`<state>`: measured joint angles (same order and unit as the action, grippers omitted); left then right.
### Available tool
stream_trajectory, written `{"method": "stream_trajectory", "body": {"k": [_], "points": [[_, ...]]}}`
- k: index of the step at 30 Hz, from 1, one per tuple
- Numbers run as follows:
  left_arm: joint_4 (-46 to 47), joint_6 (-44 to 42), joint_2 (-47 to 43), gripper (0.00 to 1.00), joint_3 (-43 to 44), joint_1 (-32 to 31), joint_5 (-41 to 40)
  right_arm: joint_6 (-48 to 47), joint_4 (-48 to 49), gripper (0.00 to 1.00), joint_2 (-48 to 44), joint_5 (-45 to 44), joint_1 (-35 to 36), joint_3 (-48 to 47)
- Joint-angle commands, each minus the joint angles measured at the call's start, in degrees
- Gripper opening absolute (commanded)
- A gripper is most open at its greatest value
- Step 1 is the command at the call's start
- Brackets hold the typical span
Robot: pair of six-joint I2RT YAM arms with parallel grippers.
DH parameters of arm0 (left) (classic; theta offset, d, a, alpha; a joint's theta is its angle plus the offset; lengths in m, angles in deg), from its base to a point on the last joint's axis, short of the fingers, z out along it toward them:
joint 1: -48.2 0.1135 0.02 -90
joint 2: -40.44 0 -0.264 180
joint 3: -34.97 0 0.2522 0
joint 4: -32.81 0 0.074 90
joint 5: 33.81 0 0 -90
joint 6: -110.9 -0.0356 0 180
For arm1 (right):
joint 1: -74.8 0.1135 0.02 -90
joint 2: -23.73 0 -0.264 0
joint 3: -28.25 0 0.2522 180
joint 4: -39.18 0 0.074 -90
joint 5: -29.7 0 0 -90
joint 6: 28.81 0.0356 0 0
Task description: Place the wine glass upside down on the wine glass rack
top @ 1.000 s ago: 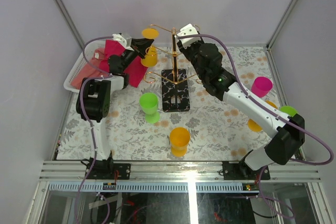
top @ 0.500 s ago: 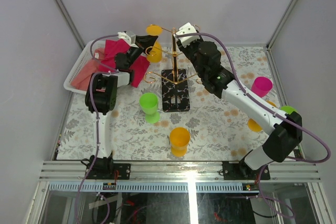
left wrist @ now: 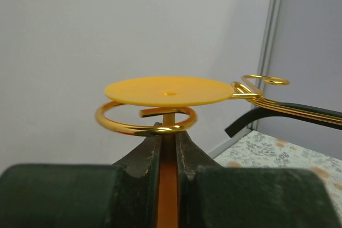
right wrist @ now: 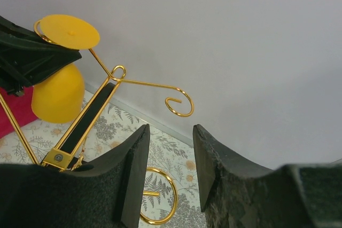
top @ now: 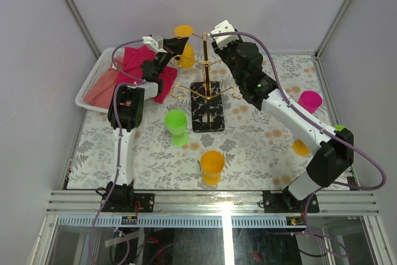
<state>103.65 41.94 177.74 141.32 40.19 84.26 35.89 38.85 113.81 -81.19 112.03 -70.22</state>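
Note:
The yellow wine glass [top: 183, 30] hangs upside down, foot up, at the top left arm of the gold wire wine glass rack [top: 205, 60]. In the left wrist view its foot disc [left wrist: 169, 90] sits just above a gold curl ring [left wrist: 144, 125], with the stem inside the ring. My left gripper [left wrist: 169, 136] is shut on the stem below the ring; it shows in the top view [top: 178, 44]. My right gripper [right wrist: 170, 142] is open and empty beside the rack's top right arm [right wrist: 179, 102]. It also shows in the top view [top: 218, 34]. The right wrist view shows the glass's bowl [right wrist: 57, 93].
The rack's black patterned base [top: 208, 114] stands mid-table. A green glass [top: 176, 125] and an orange one [top: 212, 164] stand in front of it. A magenta glass [top: 309, 100] and two more lie at the right. A white basket [top: 87, 94] with pink cloths is at the left.
My left gripper has carried the yellow glass back and to the right, bringing its foot over the rack's top left curl. My right arm has shifted slightly back by the post.

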Motion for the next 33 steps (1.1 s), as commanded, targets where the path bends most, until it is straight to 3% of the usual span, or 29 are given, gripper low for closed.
{"method": "stream_trajectory", "body": {"k": [1, 8, 19, 30, 33], "points": [[1.0, -2.1, 1.1, 0.0, 3.3, 0.6, -4.9, 0.3, 1.1, 0.45, 1.1, 1.8, -1.2, -3.8], [1.6, -4.9, -0.5, 0.01, 0.6, 1.1, -7.7, 1.0, 0.4, 0.45, 2.5, 2.6, -1.9, -4.9], [6.0, -7.7, -8.6, 0.01, -12.8, 1.4, -7.1, 3.3, 0.3, 0.45, 1.9, 3.9, -1.9, -3.8], [5.5, -5.2, -6.1, 0.01, -9.7, 0.1, -1.7, 3.2, -0.3, 0.47, -0.7, 2.6, -2.0, -0.6], [6.0, -4.2, -5.0, 0.12, -8.8, -0.3, -2.5, 3.0, -0.7, 0.48, -1.0, 2.1, -2.0, -0.3]]}}
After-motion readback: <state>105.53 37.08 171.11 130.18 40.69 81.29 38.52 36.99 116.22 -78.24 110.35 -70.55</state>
